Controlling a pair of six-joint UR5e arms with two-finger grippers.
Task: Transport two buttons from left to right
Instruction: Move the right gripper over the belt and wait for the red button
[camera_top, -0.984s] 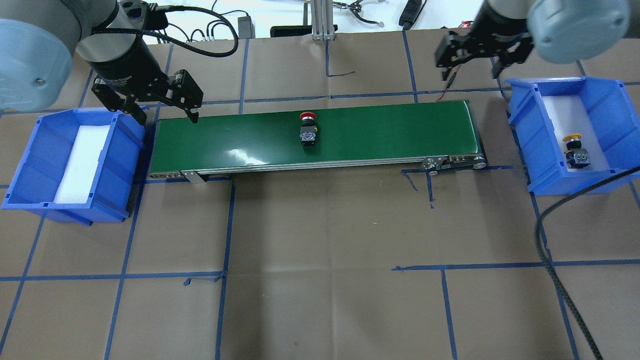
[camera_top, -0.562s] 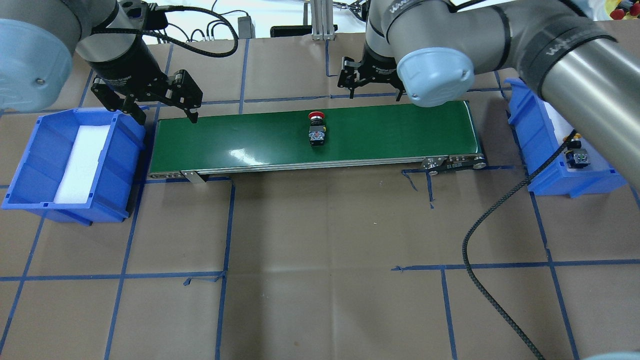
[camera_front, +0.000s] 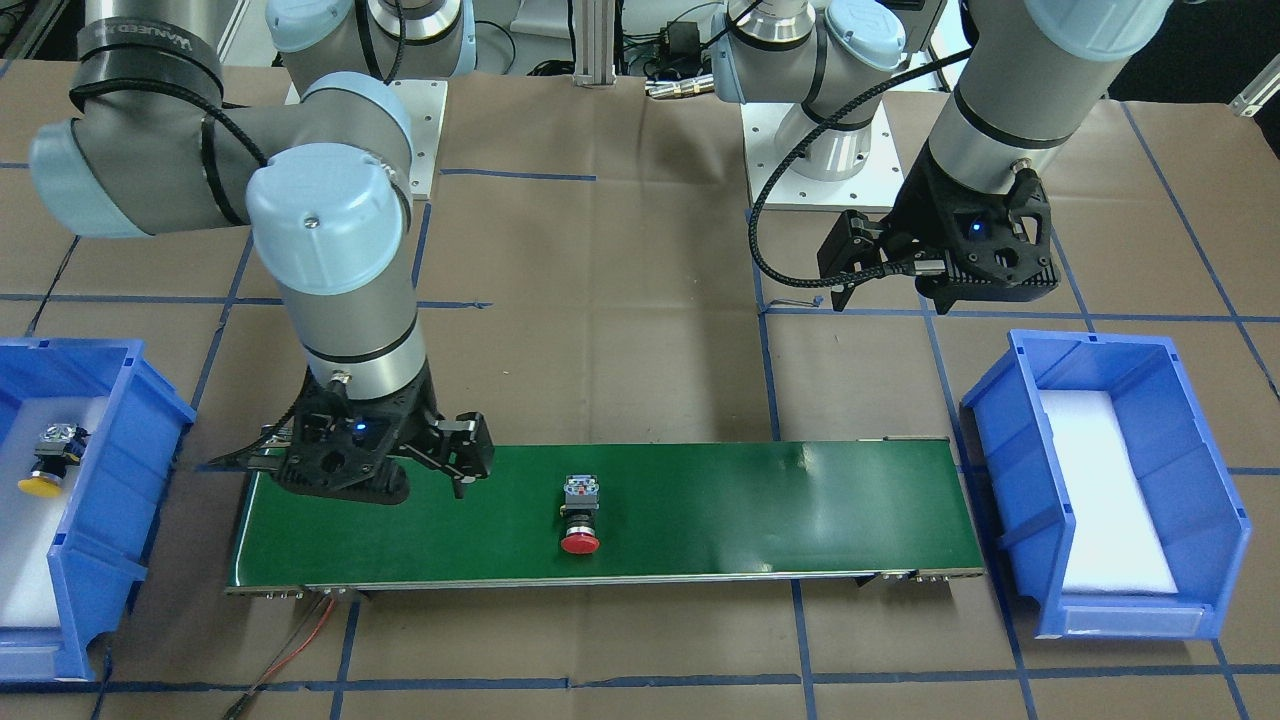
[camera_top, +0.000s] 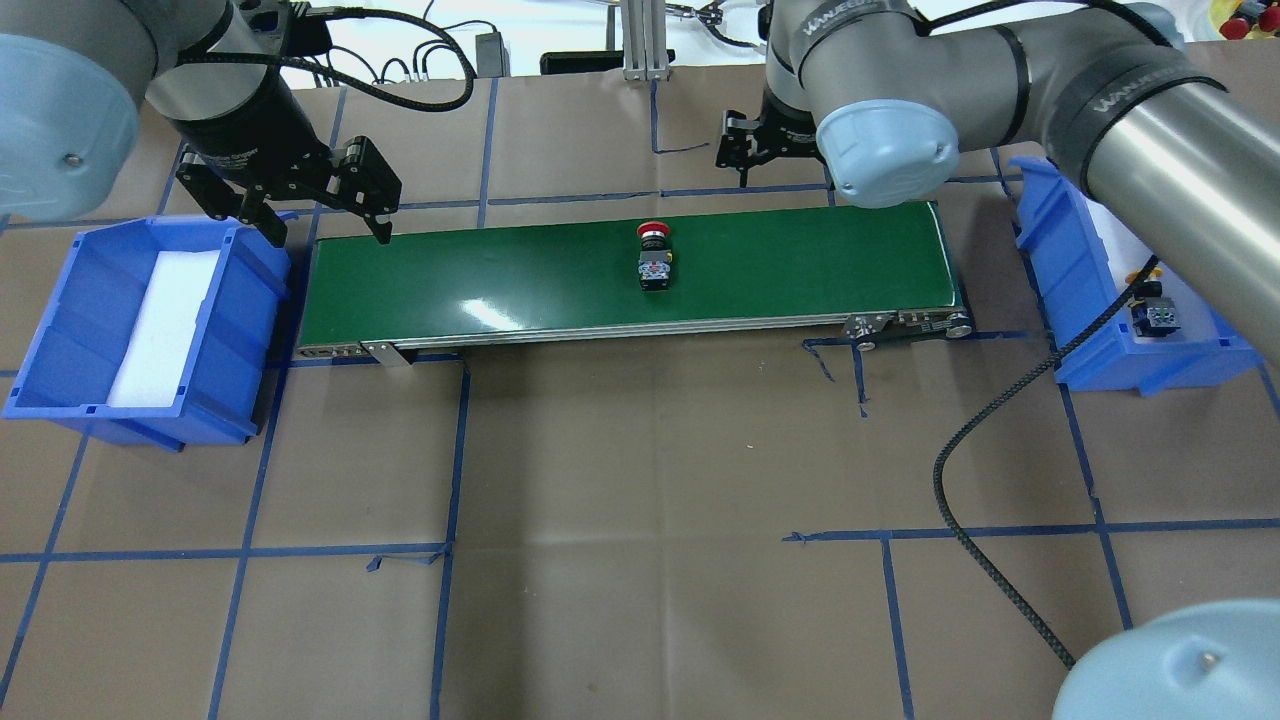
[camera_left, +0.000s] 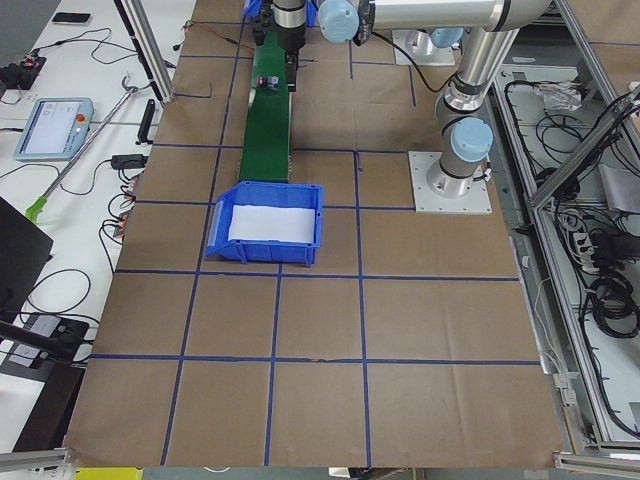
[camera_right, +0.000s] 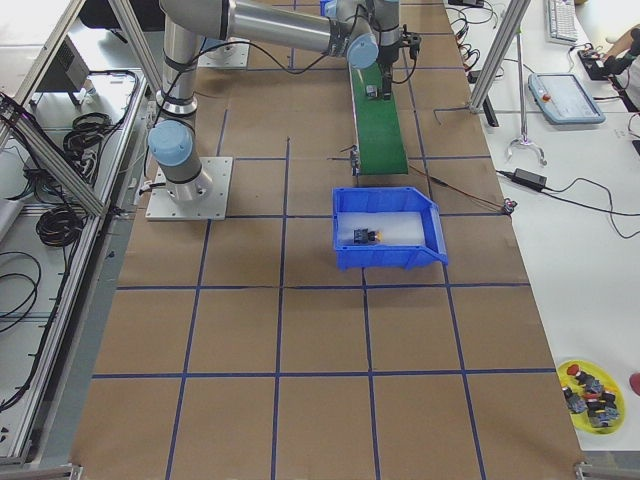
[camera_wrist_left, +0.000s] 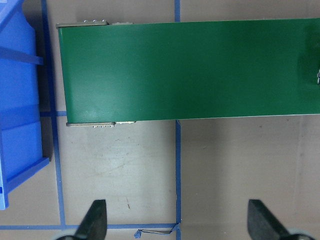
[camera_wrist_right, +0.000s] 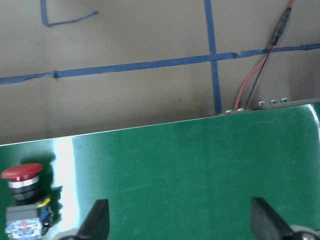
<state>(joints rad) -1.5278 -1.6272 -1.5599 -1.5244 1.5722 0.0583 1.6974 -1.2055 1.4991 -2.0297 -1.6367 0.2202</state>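
The red button (camera_top: 655, 262) lies on its side mid-belt on the green conveyor (camera_top: 500, 280), also in the front view (camera_front: 580, 515) and at the lower left of the right wrist view (camera_wrist_right: 22, 200). The yellow button (camera_front: 50, 455) lies in the right blue bin (camera_top: 1075, 280), partly hidden overhead by the right arm. My right gripper (camera_front: 365, 478) is open and empty over the belt's right part, to the side of the red button. My left gripper (camera_top: 330, 228) is open and empty, above the bare table on the near side of the belt's left part, beside the left bin (camera_top: 60, 330).
The left bin holds only white foam. A black cable (camera_top: 1000, 600) loops over the table's front right. A red and black wire (camera_wrist_right: 255, 80) runs behind the belt's right end. Blue tape lines cross the brown table cover.
The red button has ridden the belt to the right. My right arm swung from beside the right bin in over the belt's far edge. The left gripper has barely moved.
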